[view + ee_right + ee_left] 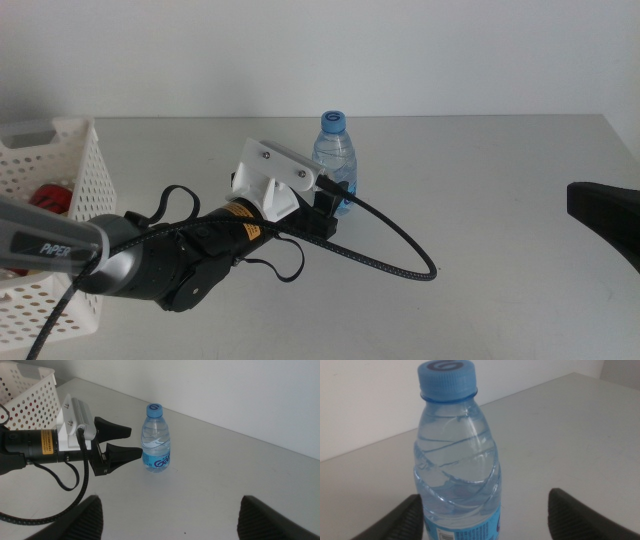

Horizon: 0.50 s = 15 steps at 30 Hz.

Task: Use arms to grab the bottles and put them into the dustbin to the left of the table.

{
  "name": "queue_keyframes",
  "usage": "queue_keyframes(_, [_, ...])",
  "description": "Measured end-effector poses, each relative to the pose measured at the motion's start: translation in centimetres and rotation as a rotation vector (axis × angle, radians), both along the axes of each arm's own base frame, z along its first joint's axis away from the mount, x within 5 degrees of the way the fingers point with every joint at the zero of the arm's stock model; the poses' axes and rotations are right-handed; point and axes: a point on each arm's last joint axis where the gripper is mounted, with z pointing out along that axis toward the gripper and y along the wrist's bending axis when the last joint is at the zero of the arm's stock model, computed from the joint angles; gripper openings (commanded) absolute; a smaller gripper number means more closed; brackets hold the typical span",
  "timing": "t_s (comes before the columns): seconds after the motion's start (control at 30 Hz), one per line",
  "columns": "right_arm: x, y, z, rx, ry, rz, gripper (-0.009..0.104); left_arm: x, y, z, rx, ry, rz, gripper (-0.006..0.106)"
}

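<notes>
A small clear water bottle [335, 150] with a blue cap stands upright near the middle of the table [480, 170]. My left gripper [335, 200] reaches toward it from the left and is open, its fingertips just short of the bottle. In the left wrist view the bottle [457, 465] stands just beyond the jaws, close to one finger [407, 517] and well apart from the other. The right wrist view shows the same bottle [156, 440] and the left gripper [127, 442]. My right gripper [170, 510] waits open at the table's right side [600, 210].
The white perforated dustbin [85, 170] stands at the table's left edge, also visible in the right wrist view [30, 395]. Something red [50, 197] lies inside it. A black braided cable [400, 250] loops over the table from the left arm.
</notes>
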Motion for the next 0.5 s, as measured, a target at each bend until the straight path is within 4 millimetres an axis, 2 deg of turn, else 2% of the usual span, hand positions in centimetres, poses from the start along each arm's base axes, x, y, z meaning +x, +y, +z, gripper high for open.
queue_keyframes(0.23, [0.0,0.0,0.0,0.000,0.000,0.000,0.075,0.2,-0.1,0.3,0.000,-0.013,-0.002,0.093])
queue_keyframes(0.5, [0.0,0.0,0.0,0.000,0.000,0.000,0.075,3.2,-1.3,0.5,0.005,-0.033,0.010,0.093])
